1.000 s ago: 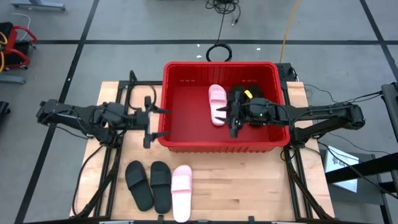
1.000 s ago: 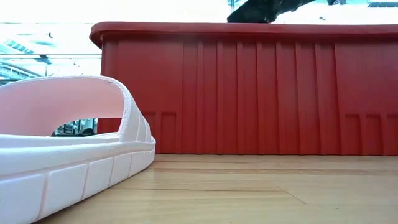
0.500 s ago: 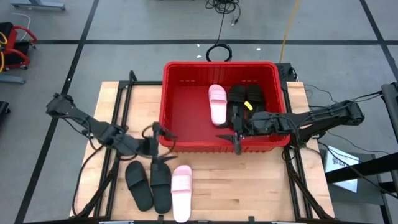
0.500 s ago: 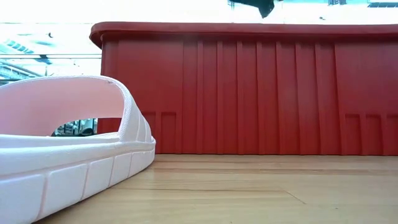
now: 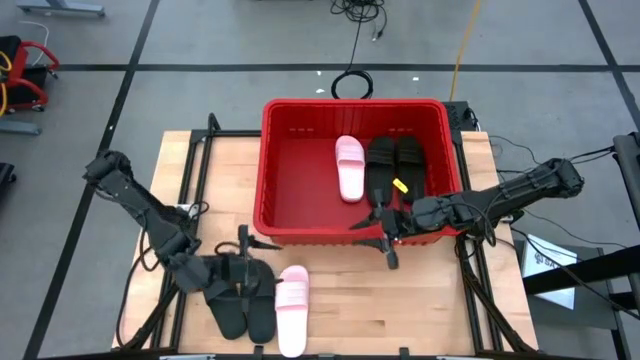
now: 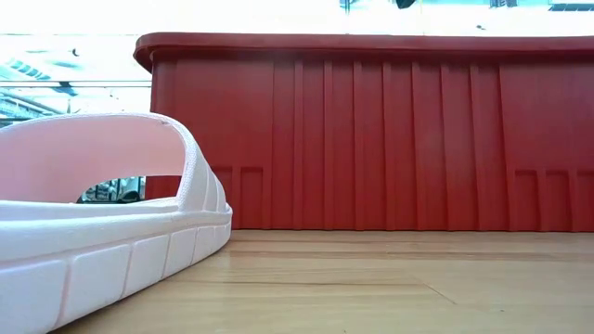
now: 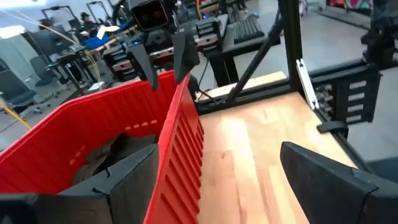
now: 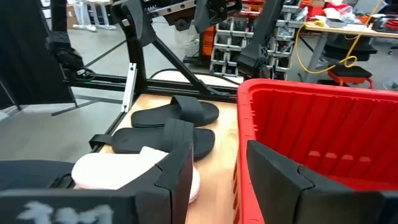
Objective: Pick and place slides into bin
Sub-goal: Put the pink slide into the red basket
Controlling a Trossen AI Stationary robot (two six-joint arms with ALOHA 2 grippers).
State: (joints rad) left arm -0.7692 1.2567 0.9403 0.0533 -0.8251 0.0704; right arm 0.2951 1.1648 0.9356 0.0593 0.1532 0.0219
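three slides in the bin, three on the table, both grippers empty

the red bin sits at the far middle of the table; inside it lie one pink slide and two black slides side by side toward its right half; on the table in front of the bin's left corner lie two more black slides and a pink slide in a row, the pink one nearest the middle; the left gripper hangs low over the two black slides on the table, fingers spread apart and holding nothing, the slides just beneath and beside them; the right gripper sits over the bin's front wall near its right corner, fingers apart and empty, with the binned black slides just behind it; in the low view the pink slide fills the left foreground before the bin's ribbed wall.
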